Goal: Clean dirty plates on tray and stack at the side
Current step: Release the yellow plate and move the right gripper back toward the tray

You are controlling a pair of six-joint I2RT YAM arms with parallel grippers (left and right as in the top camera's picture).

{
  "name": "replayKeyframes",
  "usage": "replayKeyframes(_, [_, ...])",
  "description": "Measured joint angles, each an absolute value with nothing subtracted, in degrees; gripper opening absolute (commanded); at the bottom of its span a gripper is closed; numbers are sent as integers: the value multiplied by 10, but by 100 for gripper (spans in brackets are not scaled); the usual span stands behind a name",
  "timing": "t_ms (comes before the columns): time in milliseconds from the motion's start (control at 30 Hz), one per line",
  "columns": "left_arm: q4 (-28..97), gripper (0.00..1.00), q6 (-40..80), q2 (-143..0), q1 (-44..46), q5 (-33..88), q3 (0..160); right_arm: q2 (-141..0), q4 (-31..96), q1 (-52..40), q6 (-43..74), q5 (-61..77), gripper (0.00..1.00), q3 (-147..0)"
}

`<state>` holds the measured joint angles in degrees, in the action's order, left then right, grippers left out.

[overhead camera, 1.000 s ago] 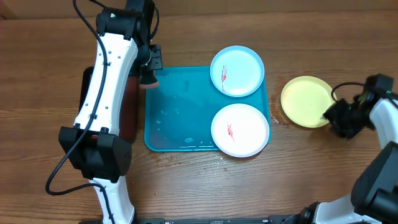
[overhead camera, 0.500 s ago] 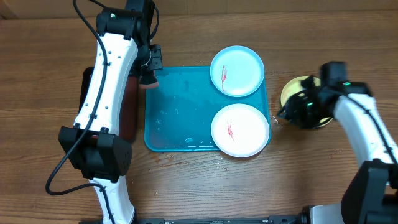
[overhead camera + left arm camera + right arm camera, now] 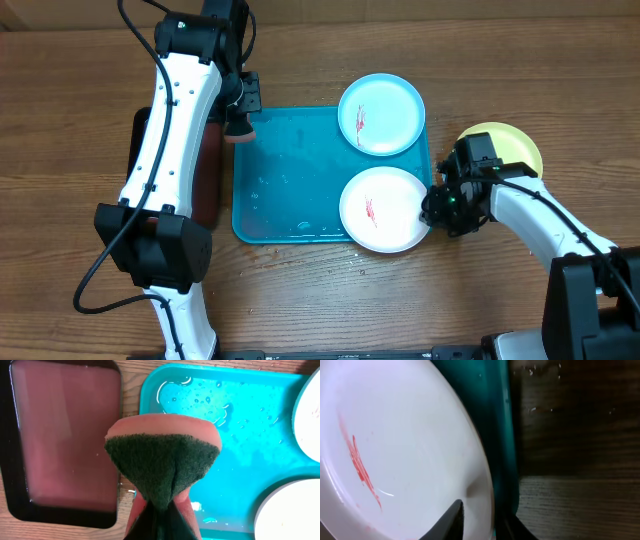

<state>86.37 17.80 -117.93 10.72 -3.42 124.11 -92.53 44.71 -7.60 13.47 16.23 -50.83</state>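
The turquoise tray (image 3: pixel 290 180) is wet and holds two of the plates. The light blue plate (image 3: pixel 381 114) is at its far right corner and the white plate (image 3: pixel 385 208) at its near right; each has a red smear. The yellow-green plate (image 3: pixel 510 148) lies on the table to the right of the tray. My left gripper (image 3: pixel 238 122) is shut on a sponge (image 3: pixel 162 460), pink with a green face, over the tray's far left corner. My right gripper (image 3: pixel 432 212) is open, and its fingers (image 3: pixel 480 520) straddle the white plate's (image 3: pixel 405 445) right rim.
A black tray with a dark red inside (image 3: pixel 70 435) lies just left of the turquoise tray, partly under my left arm. Water drops sit on the wood by the tray's right edge (image 3: pixel 497 420).
My right arm swung left from beyond the yellow-green plate, passed over it, and now sits at the white plate's right rim. The left arm and sponge have not moved.
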Motion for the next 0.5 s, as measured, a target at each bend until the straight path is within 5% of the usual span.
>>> replayKeyframes(233, [863, 4, 178, -1179, 107, -34, 1241, -925, 446, -76, 147, 160, 4, -508])
replayKeyframes(500, [863, 4, 178, -1179, 107, -34, 1241, -925, 474, -82, 183, 185, 4, -512])
